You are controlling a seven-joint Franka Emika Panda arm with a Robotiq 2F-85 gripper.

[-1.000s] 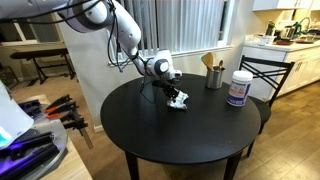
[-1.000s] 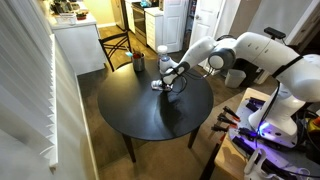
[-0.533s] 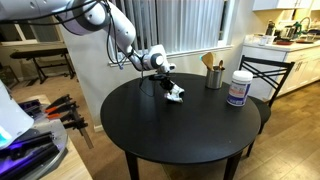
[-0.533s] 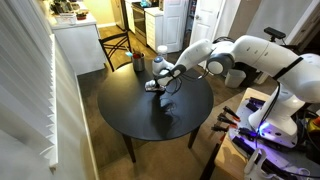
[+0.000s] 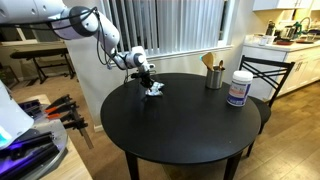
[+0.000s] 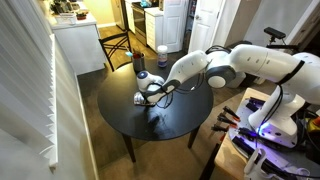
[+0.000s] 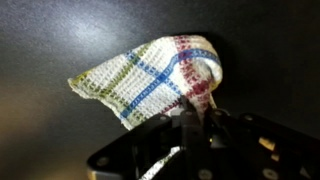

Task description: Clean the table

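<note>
Hand (image 7: pixel 195 118) is clenched on a checkered cloth (image 7: pixel 150 75), pressing it onto the black table (image 5: pixel 190 130) near the rim. Guessing the wipe is midway; the stretch around the jar (image 5: pixel 238 88) and utensil cup (image 5: pixel 214 76) looks untouched, hard to tell honestly.

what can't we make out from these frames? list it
- Jar label: exterior view, too small to read.
- Metal cup contents: too small, only the tops of utensils show.
- Dirt on the table: not discernible on the black top in both exterior views.
- Gripper pads on the cloth: wrist view, dark, blurred, cut by the bottom edge.
</note>
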